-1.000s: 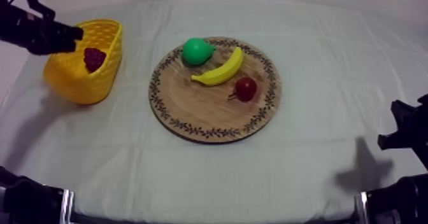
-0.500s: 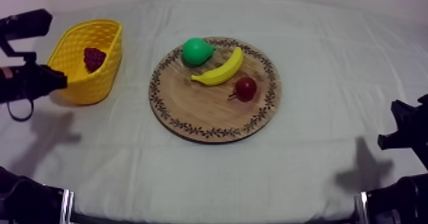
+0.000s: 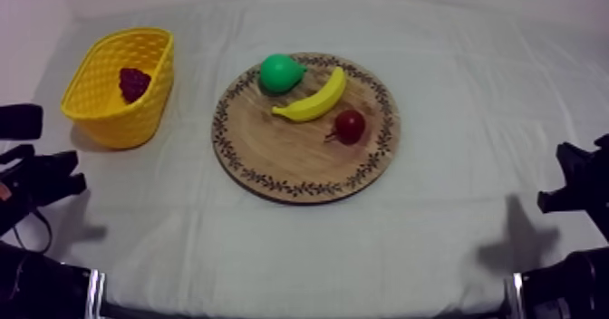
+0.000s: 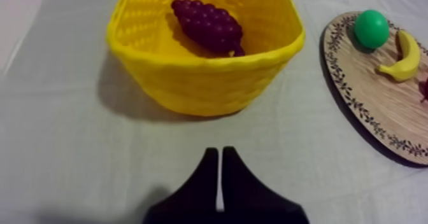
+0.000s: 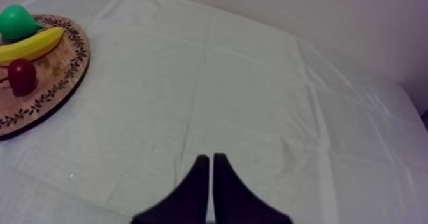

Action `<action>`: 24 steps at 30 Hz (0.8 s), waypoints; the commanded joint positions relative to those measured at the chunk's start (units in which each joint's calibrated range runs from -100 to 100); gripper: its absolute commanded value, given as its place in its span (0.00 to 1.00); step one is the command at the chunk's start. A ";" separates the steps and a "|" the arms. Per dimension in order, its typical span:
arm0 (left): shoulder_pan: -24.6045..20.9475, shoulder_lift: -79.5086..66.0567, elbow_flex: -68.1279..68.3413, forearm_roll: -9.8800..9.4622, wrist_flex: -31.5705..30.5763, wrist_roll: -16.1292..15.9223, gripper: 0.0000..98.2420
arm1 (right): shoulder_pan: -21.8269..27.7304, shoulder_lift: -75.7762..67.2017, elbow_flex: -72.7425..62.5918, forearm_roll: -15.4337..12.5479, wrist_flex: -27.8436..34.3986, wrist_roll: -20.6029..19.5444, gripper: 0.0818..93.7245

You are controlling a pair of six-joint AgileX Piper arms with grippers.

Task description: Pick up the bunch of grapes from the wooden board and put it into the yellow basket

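Dark purple bunch of toy grapes (image 4: 209,24) lies inside the yellow woven basket (image 4: 204,80), on its floor, straight ahead of the left jaws and well apart from them. It's not on the board, so I read the placing as done.

Left jaws are pressed together into a narrow wedge with nothing between them. They're low over the bare grey-white cloth of the worktop (image 4: 70,144), short of the basket's near wall. My read: empty and clear of the basket because there's nothing to carry. Still drawing back.

Round wooden board with patterned rim (image 4: 376,112) sits ahead and off to one side of the left jaws, near the basket but apart from it. It carries a green toy pear (image 4: 371,28), a yellow toy banana (image 4: 402,56) just beside it, and a small red fruit (image 3: 350,125) near the banana. None are task items, so it makes sense that they lie there.

Right jaws are also pressed together, pinching nothing, over bare cloth, with the board ahead, off to one side and well apart. Likely idle, since the basket is on the left arm's side.

Risk looks low: basket upright, grapes below the rim.
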 commanded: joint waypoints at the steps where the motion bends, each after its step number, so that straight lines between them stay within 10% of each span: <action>1: -0.17 -7.00 1.64 -1.14 0.94 0.40 0.00 | 0.01 0.02 -0.01 0.01 0.01 0.01 0.00; 16: -0.41 -21.00 2.48 -4.19 3.39 1.10 0.00 | 0.01 0.02 -0.01 0.01 0.01 0.02 0.00; 24: -1.54 -24.78 3.49 -6.52 1.58 7.53 0.00 | 0.01 0.02 -0.01 0.01 0.01 0.02 0.00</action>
